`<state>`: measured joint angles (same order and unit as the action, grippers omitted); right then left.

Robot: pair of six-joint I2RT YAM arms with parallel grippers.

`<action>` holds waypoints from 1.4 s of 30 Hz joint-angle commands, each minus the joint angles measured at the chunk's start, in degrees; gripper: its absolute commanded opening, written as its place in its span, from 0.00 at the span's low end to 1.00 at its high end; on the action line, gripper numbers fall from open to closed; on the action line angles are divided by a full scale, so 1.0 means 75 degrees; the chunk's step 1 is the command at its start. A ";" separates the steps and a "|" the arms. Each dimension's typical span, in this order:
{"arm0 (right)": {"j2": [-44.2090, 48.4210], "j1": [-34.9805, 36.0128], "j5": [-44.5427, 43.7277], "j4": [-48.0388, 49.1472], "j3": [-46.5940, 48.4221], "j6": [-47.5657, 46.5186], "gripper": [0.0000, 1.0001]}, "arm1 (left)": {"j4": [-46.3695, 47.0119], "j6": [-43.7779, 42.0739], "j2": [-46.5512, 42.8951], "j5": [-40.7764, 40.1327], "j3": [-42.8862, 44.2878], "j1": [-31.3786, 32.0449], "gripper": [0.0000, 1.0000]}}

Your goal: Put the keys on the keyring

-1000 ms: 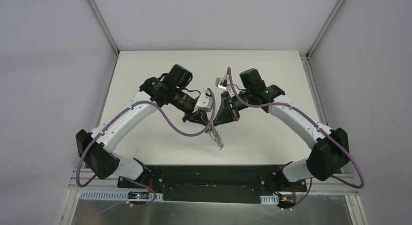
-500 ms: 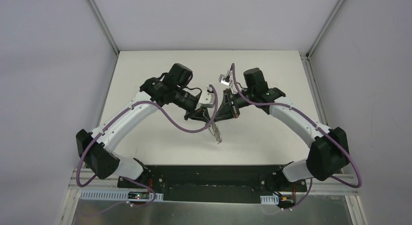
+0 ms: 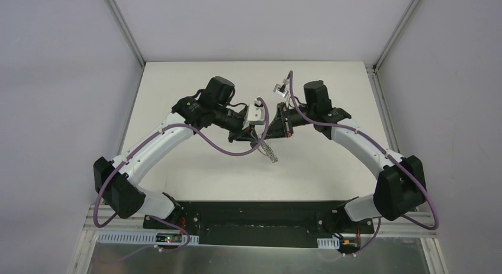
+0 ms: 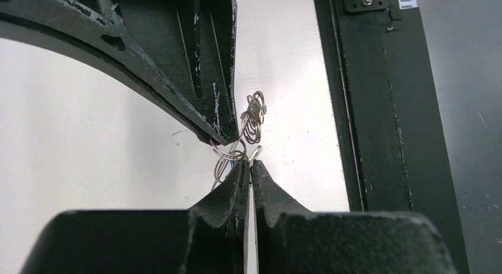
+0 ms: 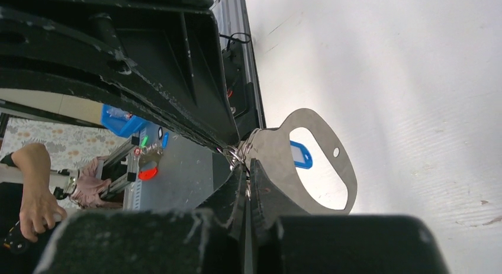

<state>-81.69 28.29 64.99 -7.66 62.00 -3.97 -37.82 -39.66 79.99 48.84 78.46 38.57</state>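
Observation:
My two grippers meet tip to tip above the middle of the table. The keyring (image 5: 331,167), a pale grey oval loop, stands next to the right gripper (image 5: 245,167), which is shut on its edge where small wire rings (image 5: 240,151) cluster. A row of metal clips (image 3: 270,151) dangles below the two grippers. The left gripper (image 4: 249,165) is shut on a thin metal piece among the wire rings (image 4: 228,155), with a bit of blue showing just behind its tip. The blue oval tag (image 5: 301,154) of one key shows through the loop.
The black base plate (image 3: 248,213) runs along the near edge, also close on the right in the left wrist view, black base plate (image 4: 379,108). Side walls and metal posts (image 3: 124,25) bound the white table (image 3: 177,161). A person's arm (image 5: 32,185) shows beyond the table.
Both grippers have moved together away from the bases, staying tip to tip, and the wrists have turned. The dangling clips rode along and now hang farther from the near edge.

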 commanded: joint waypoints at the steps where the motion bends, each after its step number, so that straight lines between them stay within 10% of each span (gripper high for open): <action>1: 0.0343 -0.0123 -0.0506 0.1220 -0.0015 0.0744 0.00 | 0.0403 0.0560 -0.0235 0.0009 -0.0162 0.0125 0.06; 21: 0.0784 -0.0277 -0.0227 0.0212 0.0249 -0.1190 0.00 | 0.0363 0.1368 -0.0643 -0.0701 -0.0195 -0.0106 0.37; 42: 0.1114 -0.0298 0.0135 -0.0243 0.0390 -0.1839 0.00 | 0.3083 0.4926 0.0221 0.0892 -0.0464 -0.0521 0.28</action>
<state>-75.68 26.44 63.31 -11.22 62.78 -18.20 -19.84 -7.11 82.08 51.75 75.31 34.81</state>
